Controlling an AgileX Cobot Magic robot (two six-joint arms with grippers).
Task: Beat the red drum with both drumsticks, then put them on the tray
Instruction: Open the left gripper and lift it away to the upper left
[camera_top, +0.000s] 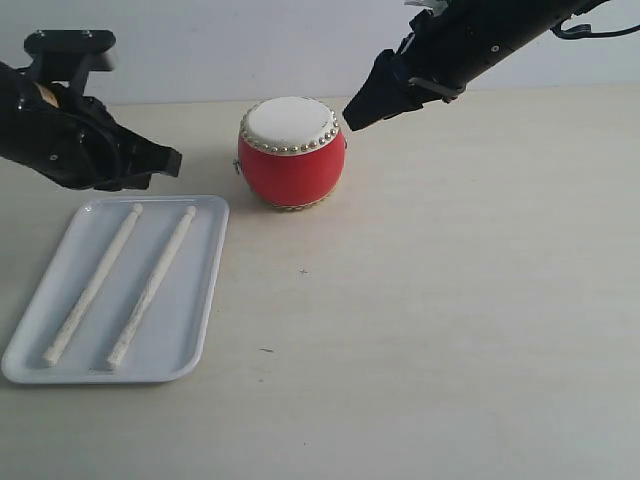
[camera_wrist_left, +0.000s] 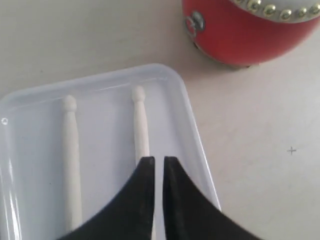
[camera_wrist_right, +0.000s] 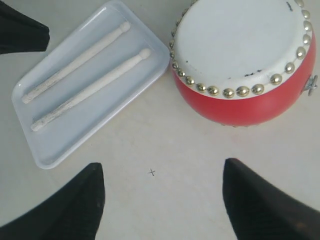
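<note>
- Left hand (camera_wrist_left: 158, 161): fingers drawn together with only a thin slit between them, gripping nothing. It hangs above the drum end of the tray.
- Right hand (camera_wrist_right: 163, 166): fingers spread wide, empty, raised off the table (camera_top: 450, 300).
- Tray (camera_top: 170, 330): white, low-rimmed, directly beneath the left hand and well beyond the right hand's reach, on the far side of the drum from it.
- Drumsticks, two: pale wood, lying side by side and apart inside the tray, with their rounded tips toward the left hand.
  - One stick (camera_top: 152, 285) passes right under the left fingertips.
  - The other stick (camera_top: 95, 285) lies a little to the side, farther from the drum.
- Red drum (camera_top: 290, 165): upright with the white skin up. It sits just ahead of the right hand's fingertips, near but apart, and off to one side of the left hand, outside the tray.
- Step in hand, as a judgement: both sticks rest on the tray and neither hand holds one, which matches the task's finished layout. Whether the drum has been beaten cannot be read from this layout.
- Next move, as a judgement:
  - If the task is finished, both hands only need to lift clear without nudging the tray or drum.
  - If not, the left hand must open, drop squarely over the stick below and close on its shaft. The right hand must cross past the drum to reach the other stick.
</note>
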